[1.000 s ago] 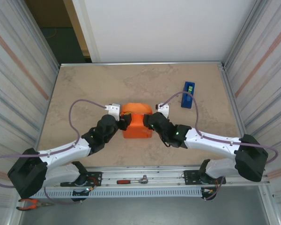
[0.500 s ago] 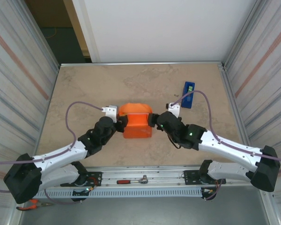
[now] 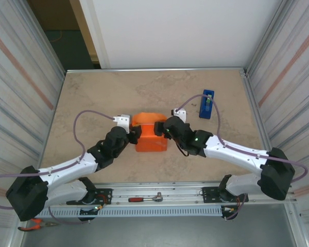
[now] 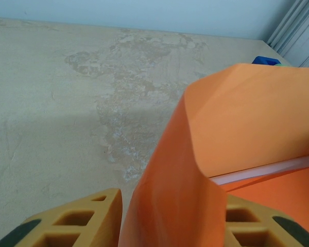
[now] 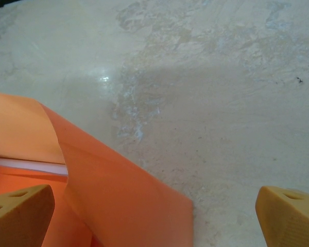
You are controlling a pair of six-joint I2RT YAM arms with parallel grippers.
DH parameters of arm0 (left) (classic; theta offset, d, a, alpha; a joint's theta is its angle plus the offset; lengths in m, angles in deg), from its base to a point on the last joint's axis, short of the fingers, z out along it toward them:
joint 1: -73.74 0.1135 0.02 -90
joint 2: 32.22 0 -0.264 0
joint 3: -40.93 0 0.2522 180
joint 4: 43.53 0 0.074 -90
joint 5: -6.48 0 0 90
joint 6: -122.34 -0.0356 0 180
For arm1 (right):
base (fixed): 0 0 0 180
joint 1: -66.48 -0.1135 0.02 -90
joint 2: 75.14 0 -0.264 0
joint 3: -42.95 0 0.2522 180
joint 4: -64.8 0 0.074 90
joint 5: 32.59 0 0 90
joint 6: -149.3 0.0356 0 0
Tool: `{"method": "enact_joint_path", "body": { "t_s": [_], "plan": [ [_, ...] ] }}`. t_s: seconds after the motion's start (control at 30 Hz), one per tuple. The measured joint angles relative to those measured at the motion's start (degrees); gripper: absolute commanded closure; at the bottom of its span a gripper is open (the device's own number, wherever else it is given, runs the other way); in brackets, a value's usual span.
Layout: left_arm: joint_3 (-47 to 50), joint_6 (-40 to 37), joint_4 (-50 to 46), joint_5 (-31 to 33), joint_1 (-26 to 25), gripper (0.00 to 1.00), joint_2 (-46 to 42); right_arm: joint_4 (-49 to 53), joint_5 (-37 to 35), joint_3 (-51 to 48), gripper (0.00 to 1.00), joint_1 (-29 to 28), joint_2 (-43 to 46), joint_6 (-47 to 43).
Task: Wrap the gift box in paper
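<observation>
The orange paper sits bundled mid-table; the gift box is hidden inside it. My left gripper is at the bundle's left side. In the left wrist view a raised fold of paper stands between that gripper's narrowed jaws, against the right finger, with a sliver of gap at the left finger. My right gripper is at the bundle's right side, open wide. A loose paper corner lies between its fingers, untouched.
A blue tape dispenser lies at the back right, and shows past the paper in the left wrist view. A ratchet and pliers lie off the near edge. Corrugated walls close both sides.
The right gripper opened wide, drew back to the right, then returned to the paper's right side. The left jaws narrowed on the paper fold. The bundle barely shifted.
</observation>
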Motion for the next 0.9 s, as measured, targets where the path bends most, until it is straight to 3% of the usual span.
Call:
{"method": "enact_joint_path", "body": {
  "t_s": [0.43,0.8,0.9],
  "plan": [
    [-2.3,-0.1,-1.9,-0.1,-0.1,0.52,0.9,-4.2,-4.5,-2.0,0.03,-1.5,-3.4,3.1],
    [-3.6,-0.6,1.5,0.5,-0.4,0.75,5.4,-2.4,-4.5,-2.4,0.07,-1.6,-1.8,3.3],
    [-3.6,-0.7,1.8,1.0,-0.8,0.76,5.5,-1.6,-4.5,-2.4,0.08,-1.8,-1.3,2.5]
  ]
}}
